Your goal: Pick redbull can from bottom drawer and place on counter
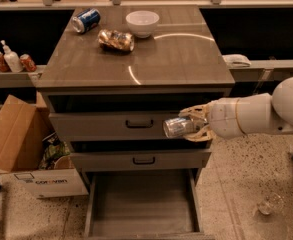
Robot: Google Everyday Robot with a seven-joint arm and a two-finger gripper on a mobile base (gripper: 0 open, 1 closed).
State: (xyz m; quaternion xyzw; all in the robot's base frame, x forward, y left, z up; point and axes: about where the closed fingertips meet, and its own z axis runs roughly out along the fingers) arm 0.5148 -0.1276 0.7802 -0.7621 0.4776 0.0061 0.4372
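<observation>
Gripper point(192, 126) holds redbull can point(177, 127) sideways, w/ bottom drawer point(143, 204) open below.

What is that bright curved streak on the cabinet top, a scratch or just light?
Camera view: it looks like glare, a thin arc of reflected light on the glossy counter, curving by the white bowl; the redbull can also glints in the hand, held in front of the top drawer; the open bottom drawer lies dim and shadowed.
</observation>
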